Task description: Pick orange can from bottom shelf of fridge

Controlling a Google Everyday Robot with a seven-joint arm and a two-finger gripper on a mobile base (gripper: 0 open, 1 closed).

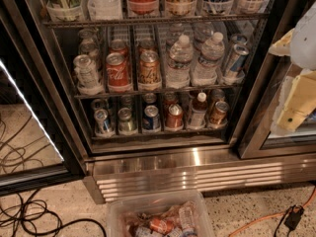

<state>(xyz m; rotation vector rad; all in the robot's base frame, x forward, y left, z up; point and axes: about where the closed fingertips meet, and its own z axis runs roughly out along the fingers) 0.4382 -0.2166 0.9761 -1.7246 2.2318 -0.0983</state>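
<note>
Item: orange can (pixel 217 113), front of the rightmost lane on the bottom shelf (pixel 158 132) of the fridge (pixel 148 169), near upright, top tipped slightly right, lying left of and beyond my gripper (pixel 296 102), which hangs far right, fully open.

You see the orange can (pixel 217 113) amber, with a silver top and dark markings; at its 9 o'clock a redder can (pixel 174 116) bears a white mark. Your tool (pixel 295 105), cream-yellow, hangs at the view's 3 o'clock. The fridge (pixel 197 174) has a ribbed steel base.
</note>
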